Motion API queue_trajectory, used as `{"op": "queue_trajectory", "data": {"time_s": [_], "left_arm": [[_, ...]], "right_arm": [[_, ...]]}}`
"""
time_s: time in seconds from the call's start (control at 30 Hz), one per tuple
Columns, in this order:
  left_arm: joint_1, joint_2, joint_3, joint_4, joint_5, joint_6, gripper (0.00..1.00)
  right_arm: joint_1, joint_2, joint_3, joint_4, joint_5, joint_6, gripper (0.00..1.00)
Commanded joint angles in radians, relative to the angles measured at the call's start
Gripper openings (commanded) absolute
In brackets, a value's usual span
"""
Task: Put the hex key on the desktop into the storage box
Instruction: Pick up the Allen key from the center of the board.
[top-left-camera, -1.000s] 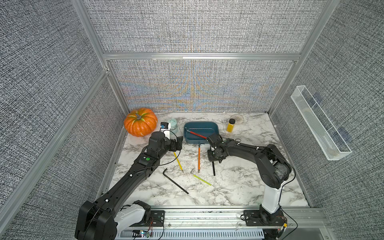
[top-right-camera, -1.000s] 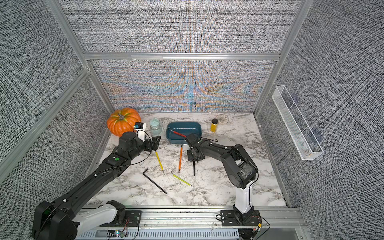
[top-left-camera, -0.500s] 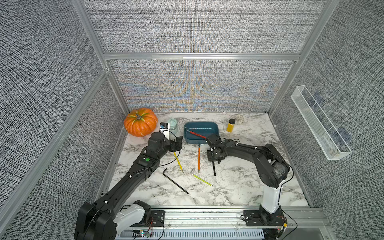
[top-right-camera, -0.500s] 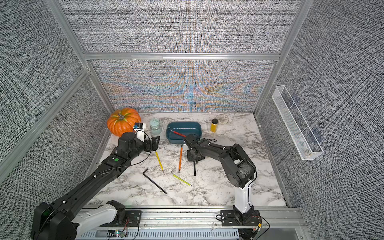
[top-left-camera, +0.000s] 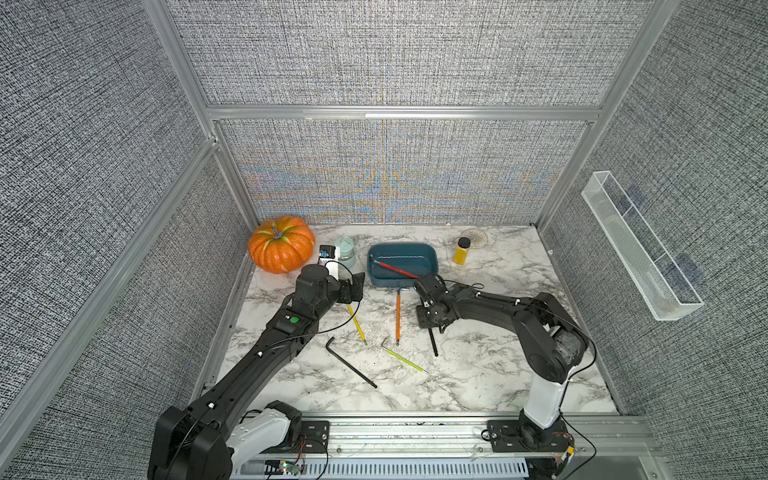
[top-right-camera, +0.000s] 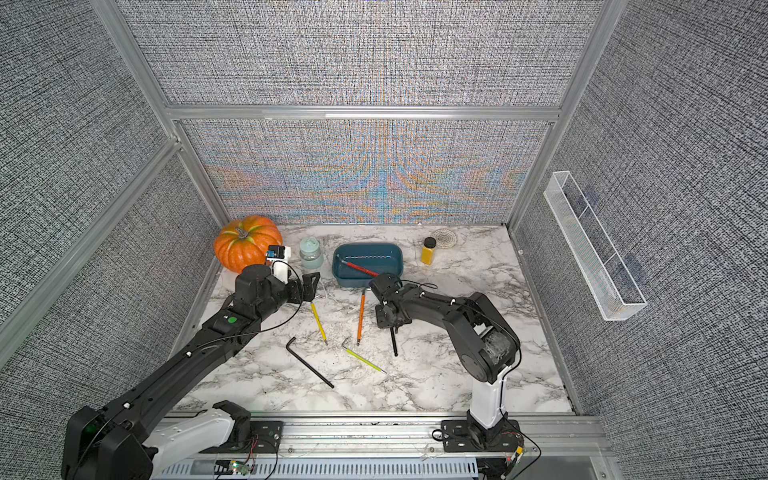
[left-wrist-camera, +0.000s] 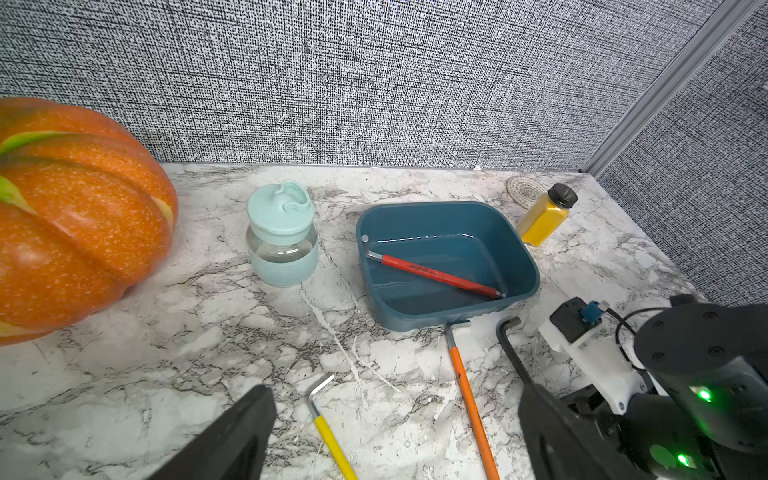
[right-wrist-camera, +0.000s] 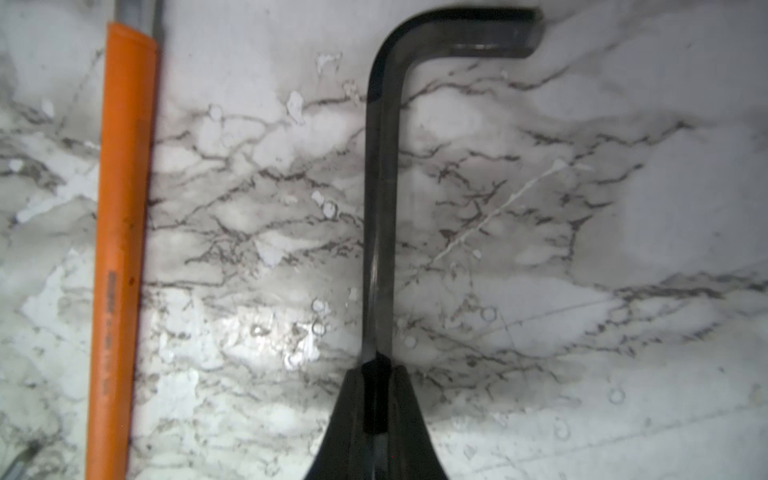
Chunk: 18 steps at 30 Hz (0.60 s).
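Hex key (top-left-camera: 351, 361) x5 on desktop (top-left-camera: 478, 374), x1 in storage box (top-left-camera: 415, 249).

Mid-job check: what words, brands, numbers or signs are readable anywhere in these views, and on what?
No text can be read in any view.
Orange hex key: dark print along its sleeve, too blurred to read.
Red hex key in the storage box: dark print along its sleeve, too small to read.
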Motion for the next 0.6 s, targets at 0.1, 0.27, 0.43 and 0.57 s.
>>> {"op": "queue_trajectory", "data": {"time_s": [0.1, 0.27, 0.43, 0.57], "left_arm": [[0.000, 0.000, 0.003, 0.018, 0.001, -0.010, 0.96], [0.000, -0.009, 0.005, 0.017, 0.000, -0.008, 0.96], [-0.001, -0.010, 0.012, 0.017, -0.002, 0.001, 0.96], [0.000, -0.009, 0.022, 0.017, -0.007, 0.005, 0.97]], "right_arm": [[0.021, -0.063, -0.020, -0.026, 0.026, -0.049, 0.00], [0.046, -0.116, -0.026, -0.032, 0.036, -0.084, 0.00], [0.078, -0.181, -0.019, -0.047, 0.063, -0.166, 0.00], [0.084, -0.250, 0.009, -0.069, 0.090, -0.230, 0.00]]}}
